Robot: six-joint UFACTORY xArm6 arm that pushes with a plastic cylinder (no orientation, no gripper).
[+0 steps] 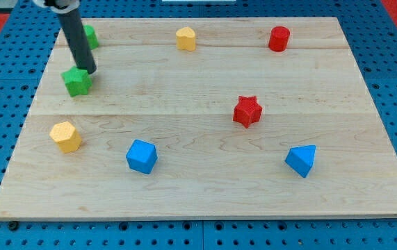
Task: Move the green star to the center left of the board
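The green star (77, 82) lies on the wooden board (205, 201) at the view's left, a little above mid-height. My tip (87, 71) touches the star's upper right side. The dark rod rises from there toward the view's top left and partly hides a green cylinder (90, 35) near the top left corner.
A yellow block (185, 38) and a red cylinder (279, 38) sit along the top edge. A red star (247, 111) is right of centre. A yellow hexagonal block (66, 136), a blue block (142, 156) and a blue wedge-like block (302, 160) lie in the lower part.
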